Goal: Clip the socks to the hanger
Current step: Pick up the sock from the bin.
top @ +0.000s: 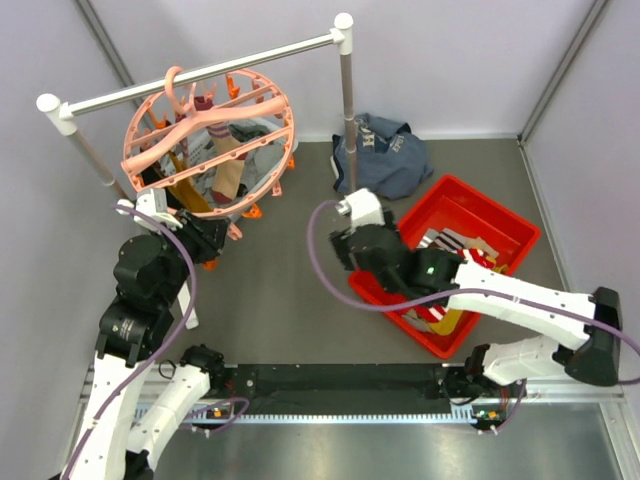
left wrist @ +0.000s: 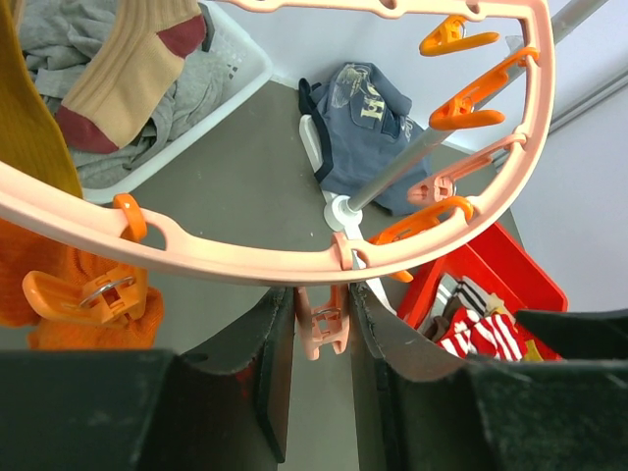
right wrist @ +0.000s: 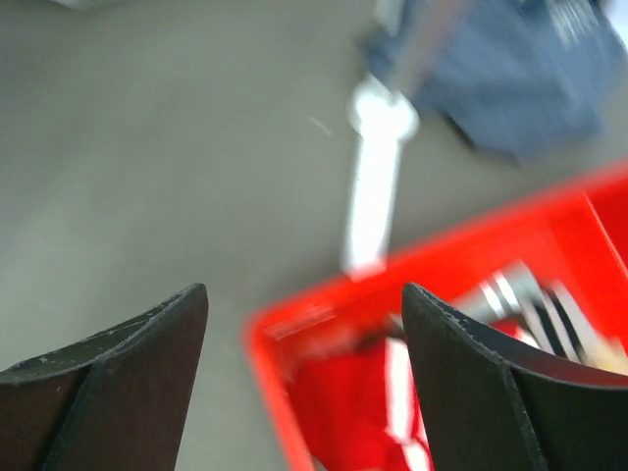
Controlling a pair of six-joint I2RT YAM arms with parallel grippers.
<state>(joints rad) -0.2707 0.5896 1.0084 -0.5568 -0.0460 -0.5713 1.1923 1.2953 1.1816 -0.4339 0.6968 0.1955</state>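
Left pincer (left wrist: 321, 309) pinches a salmon-pink plastic peg (left wrist: 319, 336) on the round ring hanger (left wrist: 245, 260), probably opening it; right pincer (right wrist: 304, 294) gapes empty near red-and-white striped socks (left wrist: 481, 334).

hanger (top: 131, 150) on rail (top: 200, 80), socks (top: 450, 243) in bin (top: 492, 206)

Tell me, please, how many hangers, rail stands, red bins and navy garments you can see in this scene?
Hanger: 1
Rail stand: 1
Red bin: 1
Navy garment: 1
Total: 4
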